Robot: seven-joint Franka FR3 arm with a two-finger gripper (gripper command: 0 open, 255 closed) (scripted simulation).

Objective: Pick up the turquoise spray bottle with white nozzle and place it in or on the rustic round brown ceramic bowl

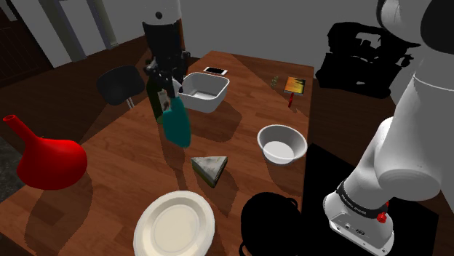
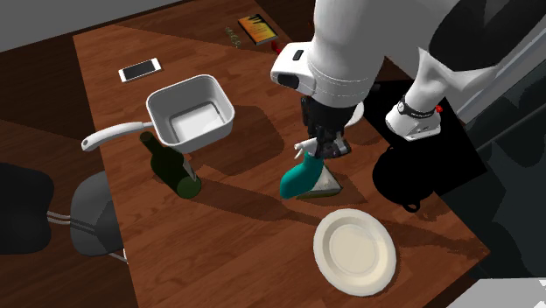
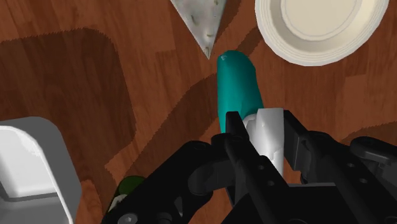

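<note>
we've got the gripper (image 3: 264,127) pinched on the turquoise spray bottle (image 3: 238,89) by its white nozzle (image 3: 270,119), white bowl (image 1: 282,143) well apart, book (image 1: 294,84) cover text too small to read

Shoulder view: red funnel (image 1: 45,158) lower left; cream plate (image 1: 174,223) bottom centre, grey wedge (image 1: 209,169) just above it. White square pan (image 1: 204,92) upper centre, phone (image 1: 215,70) behind it. Wooden table (image 1: 124,145) underneath. Second exterior view: dark green bottle (image 2: 171,168) below the pan's handle.

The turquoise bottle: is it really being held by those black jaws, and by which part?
Yes. The turquoise spray bottle is held: the jaws are shut on its white nozzle, at the bottle's top end.
</note>
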